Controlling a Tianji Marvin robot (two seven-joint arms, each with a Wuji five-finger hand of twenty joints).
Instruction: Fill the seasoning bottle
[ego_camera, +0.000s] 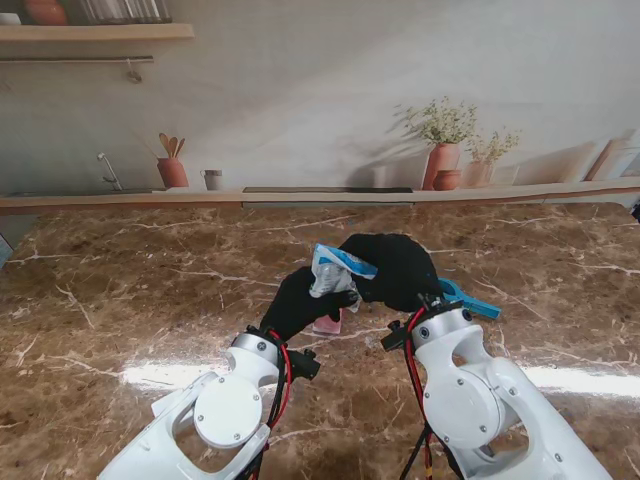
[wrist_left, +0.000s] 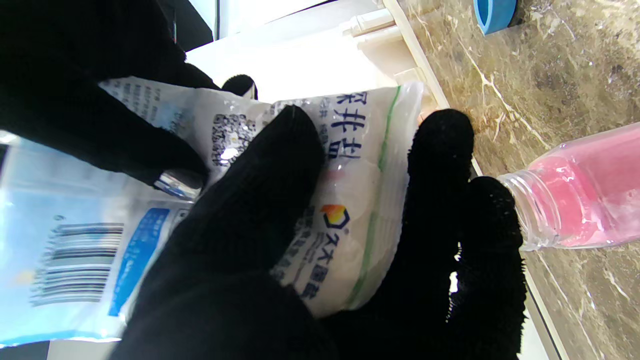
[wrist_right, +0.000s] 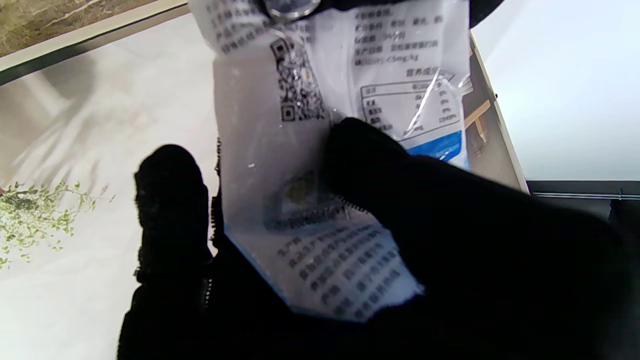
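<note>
Both black-gloved hands hold a white and blue salt bag (ego_camera: 332, 270) above the middle of the table. My left hand (ego_camera: 303, 302) is part open around the bag's lower part (wrist_left: 350, 210), and my right hand (ego_camera: 392, 270) is closing on its upper part (wrist_right: 320, 165). A pink seasoning bottle (ego_camera: 328, 322) stands on the table under the bag, mostly hidden by the left hand. The left wrist view shows the bottle (wrist_left: 580, 195) uncapped, with its open neck near the left hand's fingertips (wrist_left: 440, 150).
A blue object (ego_camera: 470, 300) lies on the marble table (ego_camera: 120, 300) just right of my right hand; a blue rim (wrist_left: 492, 15) also shows in the left wrist view. A ledge (ego_camera: 320, 195) runs along the table's far edge.
</note>
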